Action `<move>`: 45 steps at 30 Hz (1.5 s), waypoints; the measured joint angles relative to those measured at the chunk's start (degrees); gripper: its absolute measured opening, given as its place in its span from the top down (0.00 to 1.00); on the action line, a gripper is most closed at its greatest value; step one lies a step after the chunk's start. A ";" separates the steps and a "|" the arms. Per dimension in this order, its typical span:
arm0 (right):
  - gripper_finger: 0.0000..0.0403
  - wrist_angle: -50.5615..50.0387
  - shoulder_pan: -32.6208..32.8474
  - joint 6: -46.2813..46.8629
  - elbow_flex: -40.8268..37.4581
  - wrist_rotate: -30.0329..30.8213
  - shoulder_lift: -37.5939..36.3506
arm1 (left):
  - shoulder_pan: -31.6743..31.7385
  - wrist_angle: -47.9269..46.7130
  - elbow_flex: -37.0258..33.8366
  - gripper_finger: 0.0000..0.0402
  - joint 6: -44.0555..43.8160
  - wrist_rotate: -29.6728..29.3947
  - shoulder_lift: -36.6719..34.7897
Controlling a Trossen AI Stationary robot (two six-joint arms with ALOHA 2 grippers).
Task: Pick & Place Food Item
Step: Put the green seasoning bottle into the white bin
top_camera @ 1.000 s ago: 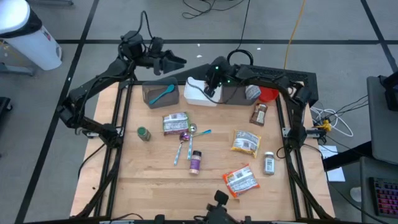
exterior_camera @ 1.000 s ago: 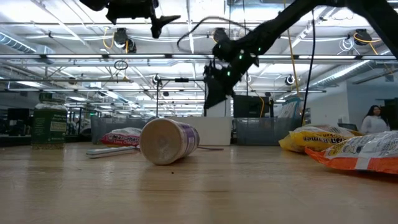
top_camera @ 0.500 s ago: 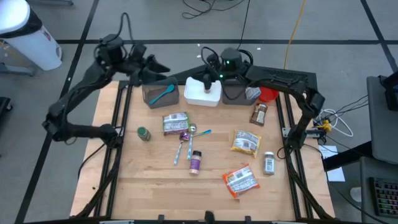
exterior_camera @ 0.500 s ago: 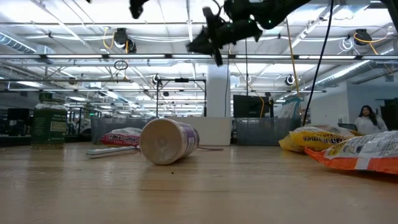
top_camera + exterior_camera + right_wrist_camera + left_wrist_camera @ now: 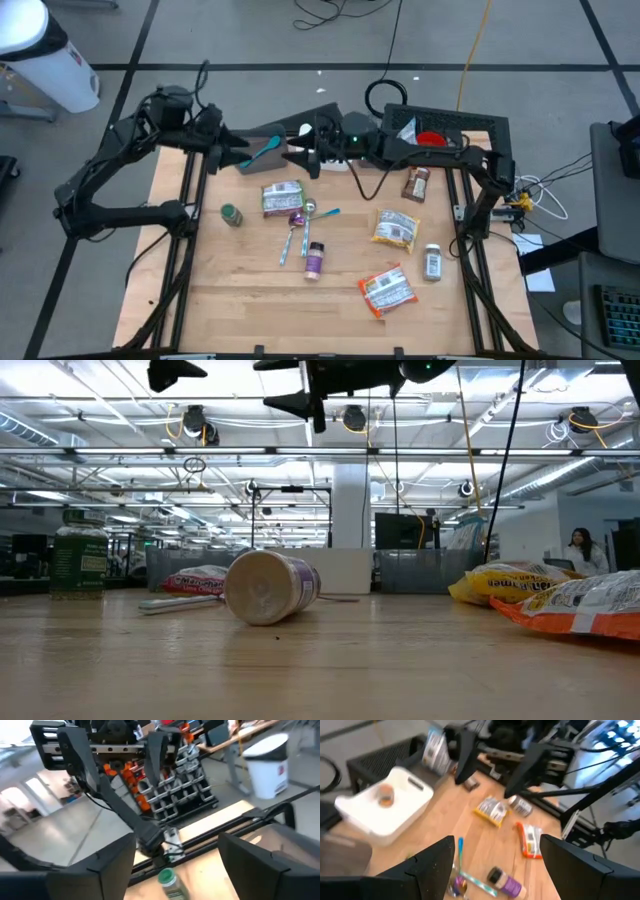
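Wood table (image 5: pixel 230 290): the right gripper (image 5: pixel 297 158), shut a second ago, now hangs with its jaws apart, swung off the white bin (image 5: pixel 405 805) at the far edge. A small round food item (image 5: pixel 384 795) sits in the bin, so the drop looks done. The left gripper (image 5: pixel 240 158) is moving by the far-left corner, jaws apart. An orange packet (image 5: pixel 386 290) and a purple jar (image 5: pixel 270 587) are left on the table. A person (image 5: pixel 580 545) is far back in the room.

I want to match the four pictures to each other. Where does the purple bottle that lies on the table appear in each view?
High view: purple bottle lies on its side near the table's middle, below the spoons.
Low view: left of centre, its round end towards the camera.
Left wrist view: at the bottom edge, between the fingers.
Right wrist view: not in it.
Shared landmark: the orange snack bag, near the bottle.
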 joint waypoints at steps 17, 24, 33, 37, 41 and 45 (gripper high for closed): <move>0.31 -7.42 3.82 7.76 0.00 -3.72 0.09 | -15.01 2.14 -0.50 0.26 -12.20 -15.51 10.78; 0.31 -15.16 9.65 6.10 -5.06 1.61 -1.97 | -23.36 -1.16 -0.54 0.26 -14.13 -16.86 15.78; 0.32 8.30 21.05 16.88 -31.54 12.41 -12.70 | -40.26 -2.95 -0.42 0.26 -27.18 -40.55 10.09; 0.32 23.66 24.05 16.94 -43.54 18.37 -18.17 | -48.18 -3.49 -1.56 0.26 -34.97 -52.92 5.94; 0.32 35.36 24.52 16.79 -52.09 22.69 -23.48 | -55.90 -4.25 -3.32 0.26 -42.14 -61.62 1.45; 0.32 38.27 24.14 17.42 -57.02 23.96 -28.07 | -62.39 -10.10 -5.79 0.26 -51.48 -64.99 0.01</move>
